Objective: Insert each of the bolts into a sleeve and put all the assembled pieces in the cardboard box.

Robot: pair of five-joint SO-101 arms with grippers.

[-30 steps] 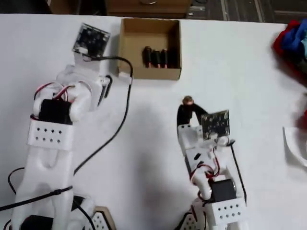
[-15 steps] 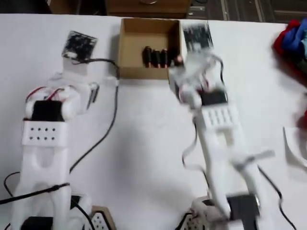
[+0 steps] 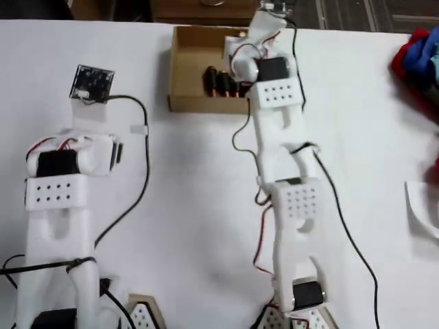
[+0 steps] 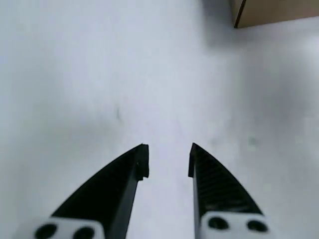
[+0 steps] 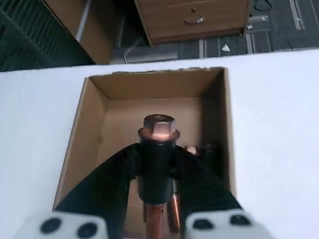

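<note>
Right arm [image 3: 274, 130] shoots forward, left arm [image 3: 58, 181] backs off!
From mid-table the right arm has stretched out over the cardboard box [image 3: 199, 104], its right gripper [image 5: 157, 154] carrying the bolt-and-sleeve piece [image 5: 158, 142] above the box floor, while the left arm has drawn back from the box's corner toward the near edge.

The left arm [image 3: 58, 219] and right arm [image 3: 295, 226] are white plastic with black servo blocks and hole-dotted plates. Red wires [image 3: 260, 243] and black cables [image 3: 147, 157] trail alongside. A dark circuit board [image 3: 92, 83] caps the left arm at 12 o'clock. Left gripper [image 4: 167, 159] and right gripper [image 5: 158, 150] have black tapered fingers [image 4: 119, 191] on white bases with paired screw holes.
</note>
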